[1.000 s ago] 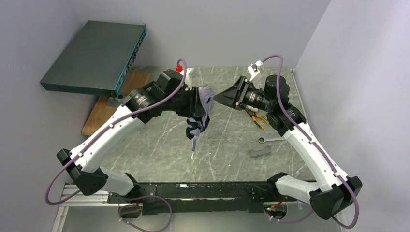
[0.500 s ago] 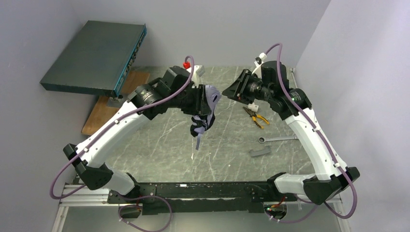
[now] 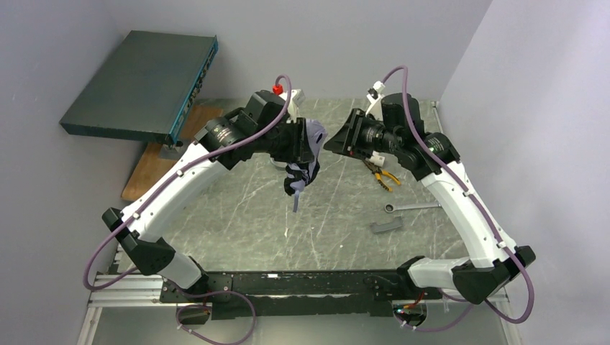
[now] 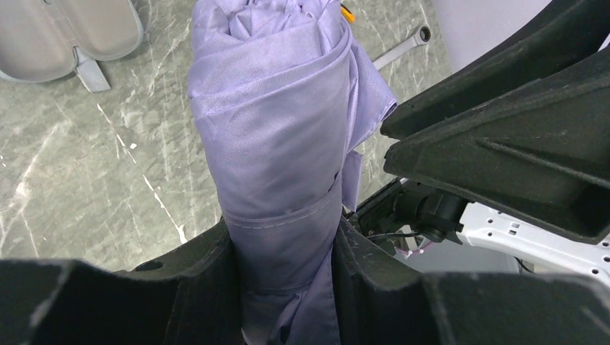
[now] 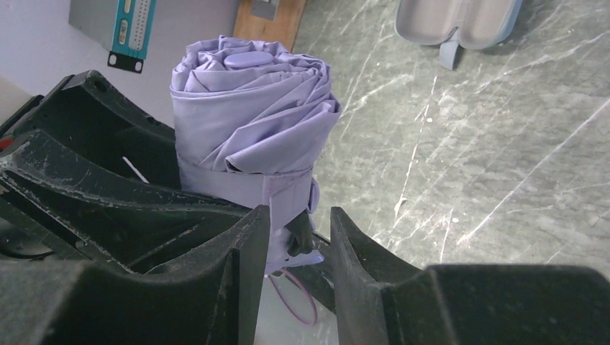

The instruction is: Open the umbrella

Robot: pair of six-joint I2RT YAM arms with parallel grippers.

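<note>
The umbrella [image 3: 311, 136] is folded into a pale lavender roll and held up above the table. My left gripper [image 3: 301, 145] is shut on its lower part, and loose fabric and a thin strap hang below it [image 3: 298, 183]. In the left wrist view the roll [image 4: 280, 136] rises from between my fingers [image 4: 284, 241]. My right gripper [image 3: 331, 144] faces the roll's end from the right. In the right wrist view its jaws [image 5: 298, 215] stand a little apart. The umbrella's closing strap tab [image 5: 288, 198] lies in the gap against the left finger. The rolled end [image 5: 248, 100] is just beyond.
A large dark teal box [image 3: 140, 83] leans at the back left over a wooden board [image 3: 152, 164]. Pliers [image 3: 381, 175], a wrench [image 3: 411, 207] and a small grey block [image 3: 386, 226] lie on the right of the marble table [image 3: 237, 215]. A grey case [image 5: 460, 18] lies beneath the grippers.
The left arm has shifted slightly toward the back, carrying the umbrella a little right. The right gripper has come up to the roll's end, and its jaws have narrowed.
</note>
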